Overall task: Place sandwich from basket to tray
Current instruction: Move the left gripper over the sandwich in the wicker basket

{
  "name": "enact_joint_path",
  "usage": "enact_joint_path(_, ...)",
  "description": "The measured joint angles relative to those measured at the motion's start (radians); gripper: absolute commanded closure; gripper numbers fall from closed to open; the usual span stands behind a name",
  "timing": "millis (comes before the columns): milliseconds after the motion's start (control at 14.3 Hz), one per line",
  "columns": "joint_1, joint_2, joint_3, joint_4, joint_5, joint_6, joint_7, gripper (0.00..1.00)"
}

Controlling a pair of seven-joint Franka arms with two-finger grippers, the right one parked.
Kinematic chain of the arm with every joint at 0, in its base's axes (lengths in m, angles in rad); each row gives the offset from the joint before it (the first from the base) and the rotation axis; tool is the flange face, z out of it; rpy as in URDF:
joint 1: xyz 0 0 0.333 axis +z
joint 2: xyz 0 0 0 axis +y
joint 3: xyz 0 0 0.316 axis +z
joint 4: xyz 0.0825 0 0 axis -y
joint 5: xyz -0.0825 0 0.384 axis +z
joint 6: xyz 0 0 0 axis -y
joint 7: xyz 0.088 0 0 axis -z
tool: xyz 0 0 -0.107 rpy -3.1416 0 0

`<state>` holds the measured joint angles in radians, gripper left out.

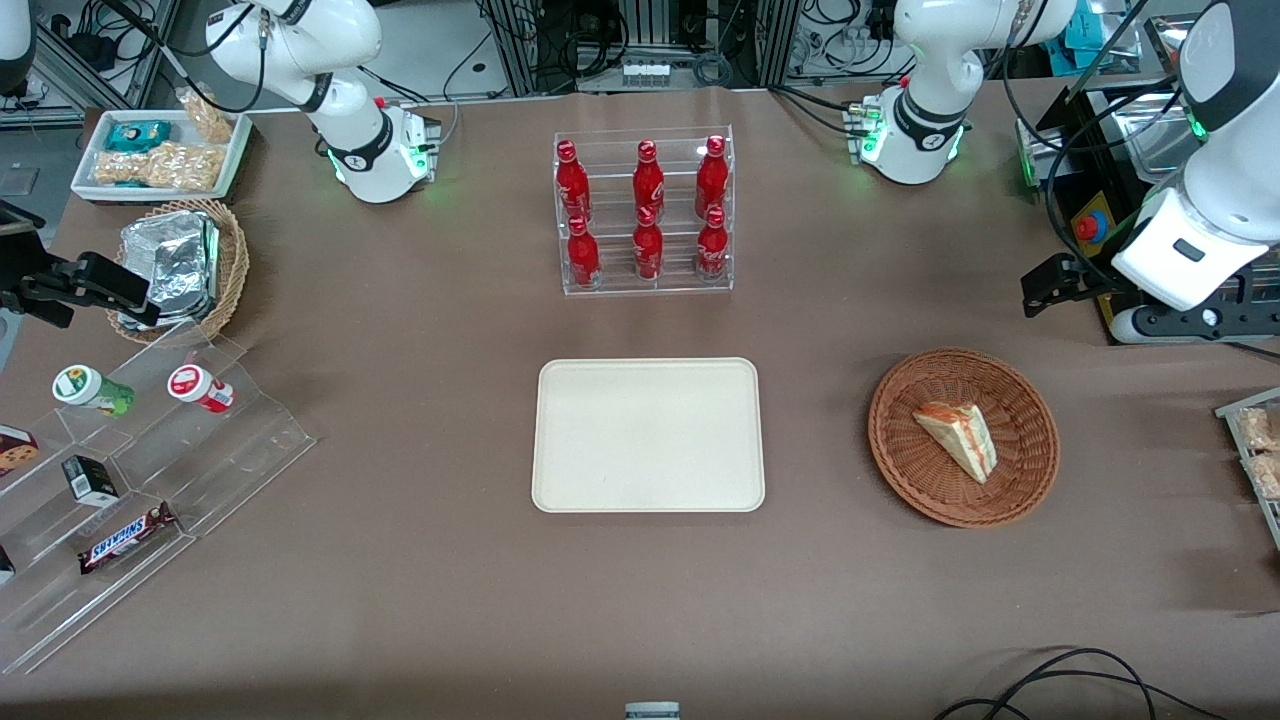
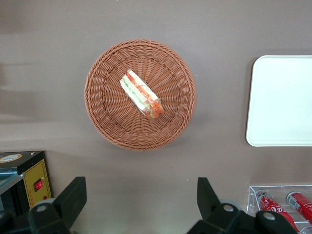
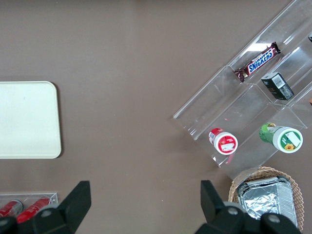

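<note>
Hand point(image 2: 141, 200) spread wide, base cropped, above basket point(image 2: 105, 117), sandwich point(image 2: 141, 94) inside.

So the sandwich point(image 1: 958, 437) sits in the basket point(image 1: 1030, 468), toward the working arm's end. Tray point(image 1: 648, 435) is beside it, mid-table. Gripper point(image 2: 141, 204) hangs above, fingers spread, well apart from the basket.

You're in a robotics lab: white robot arm bases point(image 1: 385, 160) bolted to a brown-covered table point(image 1: 400, 560), tangled black cables point(image 1: 640, 40) past it.
</note>
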<state>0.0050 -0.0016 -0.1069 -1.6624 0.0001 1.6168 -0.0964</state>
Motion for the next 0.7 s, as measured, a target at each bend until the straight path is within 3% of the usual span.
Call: enact_joint_path(700, 0.0, 0.006, 0.0, -0.006, 0.0, -0.05, 0.0, 0.0)
